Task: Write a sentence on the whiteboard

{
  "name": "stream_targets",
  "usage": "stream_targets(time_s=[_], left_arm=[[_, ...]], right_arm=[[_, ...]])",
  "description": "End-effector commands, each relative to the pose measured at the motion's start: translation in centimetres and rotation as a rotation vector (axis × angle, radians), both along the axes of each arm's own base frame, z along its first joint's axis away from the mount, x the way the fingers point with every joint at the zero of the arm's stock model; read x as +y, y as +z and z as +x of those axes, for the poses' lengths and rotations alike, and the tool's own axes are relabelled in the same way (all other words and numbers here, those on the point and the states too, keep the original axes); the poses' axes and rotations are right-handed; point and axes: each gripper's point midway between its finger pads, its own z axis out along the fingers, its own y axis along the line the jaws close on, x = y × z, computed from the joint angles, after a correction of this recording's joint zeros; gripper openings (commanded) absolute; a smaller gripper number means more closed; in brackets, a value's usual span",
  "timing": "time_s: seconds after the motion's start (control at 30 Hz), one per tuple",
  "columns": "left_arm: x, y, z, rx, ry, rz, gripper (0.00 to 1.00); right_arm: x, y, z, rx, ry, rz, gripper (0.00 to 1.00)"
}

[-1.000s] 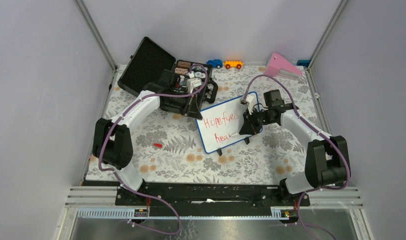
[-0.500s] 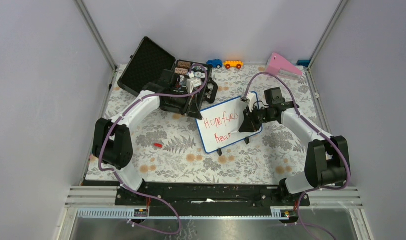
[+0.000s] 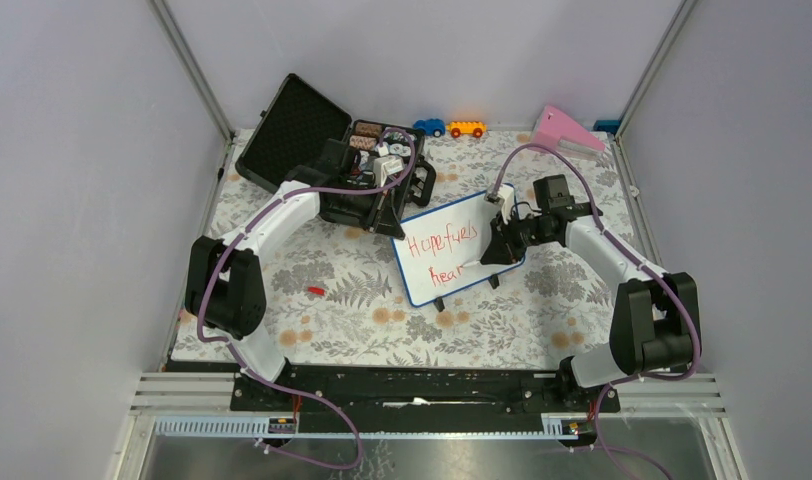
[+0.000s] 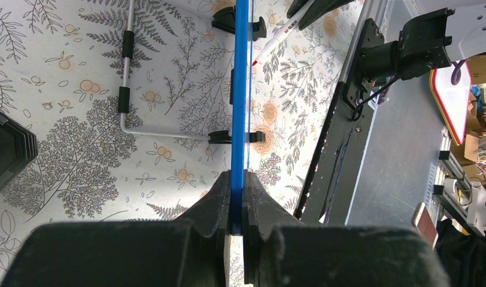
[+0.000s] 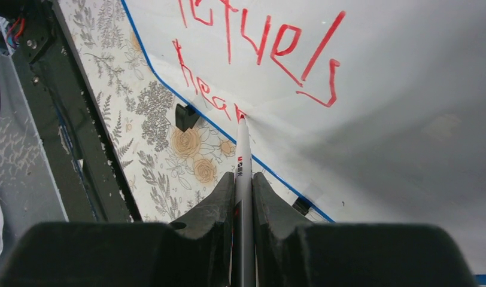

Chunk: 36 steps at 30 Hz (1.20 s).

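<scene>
Right gripper (image 3: 494,250) has crept slightly rightward along lower line over last second. Marker (image 5: 243,156) clamped, tip touching whiteboard (image 3: 422,285) just past "hear".

Judgement: next letter starting; sentence (image 3: 444,245) unfinished.

Whiteboard at frame centre, propped on feet on surface (image 3: 322,320). Left gripper (image 4: 237,197) clenched on its blue edge.

Legible: "Hope fuels", "hear". Marker barrel print unreadable.

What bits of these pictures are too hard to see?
- Left wrist view: the whiteboard shows only its blue edge, so its writing is hidden.
- Right wrist view: the sentence is cut off by the top edge.
- Top view: things in the black case are too small; the left arm covers some.
- Top view: the small red thing is too small to name.
</scene>
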Motion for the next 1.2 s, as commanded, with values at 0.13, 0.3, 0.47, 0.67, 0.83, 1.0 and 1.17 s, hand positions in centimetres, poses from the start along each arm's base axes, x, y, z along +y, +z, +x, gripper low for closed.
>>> stream_targets(time_s=[0.13,0.3,0.47,0.67,0.83,1.0,1.17], left_arm=[[-0.4,0.1,-0.4,-0.050,-0.028,0.014,0.00],[-0.4,0.2,-0.3,-0.054,-0.028,0.014,0.00],[-0.3,0.1,-0.4,-0.058,-0.027,0.016,0.00],[-0.3,0.1,-0.4,-0.058,-0.028,0.017,0.00],[-0.4,0.0,-0.4,-0.053,-0.029,0.015,0.00],[-0.4,0.0,-0.4,-0.055,-0.029,0.016,0.00],[-0.3,0.0,-0.4,-0.054,-0.028,0.018,0.00]], right_arm=[[-0.1,2.6,-0.4,-0.068,0.044,0.037,0.00],[-0.6,2.4,-0.3,-0.055,0.036,0.050,0.00],[-0.8,2.0,-0.2,-0.058,0.040,0.041,0.00],[-0.9,1.5,-1.0,-0.046,0.056,0.039,0.00],[-1.0,1.1,-0.6,-0.051,0.048,0.027,0.00],[-0.9,1.1,-0.3,-0.056,0.045,0.028,0.00],[-0.7,0.8,0.3,-0.058,0.039,0.015,0.00]])
